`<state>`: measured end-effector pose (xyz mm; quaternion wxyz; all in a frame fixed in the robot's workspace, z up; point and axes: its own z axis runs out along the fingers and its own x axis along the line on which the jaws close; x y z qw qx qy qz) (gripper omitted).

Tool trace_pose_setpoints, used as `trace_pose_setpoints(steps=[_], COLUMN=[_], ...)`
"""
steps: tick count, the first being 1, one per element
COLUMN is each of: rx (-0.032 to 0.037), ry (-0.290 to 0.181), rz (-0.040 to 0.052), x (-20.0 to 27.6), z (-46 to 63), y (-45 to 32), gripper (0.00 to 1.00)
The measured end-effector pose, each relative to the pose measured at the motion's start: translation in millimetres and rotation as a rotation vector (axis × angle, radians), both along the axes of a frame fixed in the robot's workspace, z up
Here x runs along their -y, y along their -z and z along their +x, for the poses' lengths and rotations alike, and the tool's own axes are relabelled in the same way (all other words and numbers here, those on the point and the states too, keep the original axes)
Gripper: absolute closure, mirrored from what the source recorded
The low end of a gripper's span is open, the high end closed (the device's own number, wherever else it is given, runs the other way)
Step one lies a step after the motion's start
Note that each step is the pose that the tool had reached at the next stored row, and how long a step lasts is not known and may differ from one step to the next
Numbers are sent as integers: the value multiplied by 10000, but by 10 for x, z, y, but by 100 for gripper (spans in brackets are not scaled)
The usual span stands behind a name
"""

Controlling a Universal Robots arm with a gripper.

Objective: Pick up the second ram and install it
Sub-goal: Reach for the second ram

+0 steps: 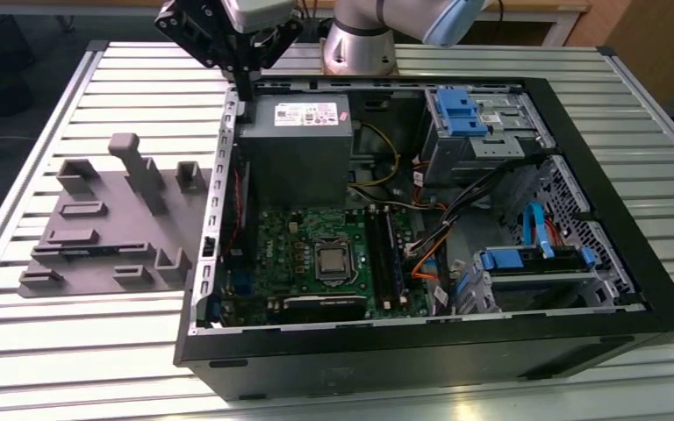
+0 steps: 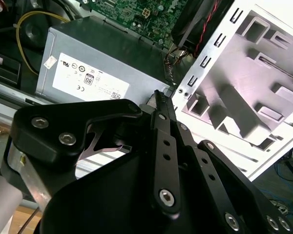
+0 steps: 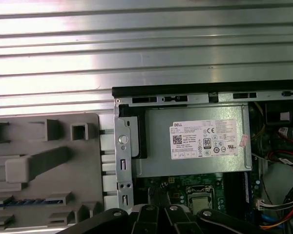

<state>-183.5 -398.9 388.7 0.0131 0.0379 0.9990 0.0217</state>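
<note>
The second ram (image 3: 31,200) shows in the first wrist view as a thin blue stick lying in a slot of the grey holder tray (image 3: 44,161). That tray (image 1: 91,228) sits on the table at the exterior view's left of the open computer case (image 1: 431,351). My gripper (image 1: 247,96) hangs over the case's back corner beside the grey power supply (image 1: 296,132). It is apart from the tray. Its black fingers (image 2: 158,105) are shut with nothing between them. The motherboard's long memory slots (image 1: 381,254) lie beside the processor socket (image 1: 331,257).
Blue drive brackets (image 1: 463,112) and a drive cage with blue cables (image 1: 536,254) fill the case's right side in the exterior view. Yellow and black wires (image 1: 384,180) run past the power supply. The slatted metal table (image 1: 68,351) surrounds the case.
</note>
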Motion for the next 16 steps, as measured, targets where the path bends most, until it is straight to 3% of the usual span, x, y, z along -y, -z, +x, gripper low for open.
trace_pose_setpoints(steps=[16], rx=[-1], ry=[0], rz=[-1], x=[0], z=[-77], y=[9], gripper=[89])
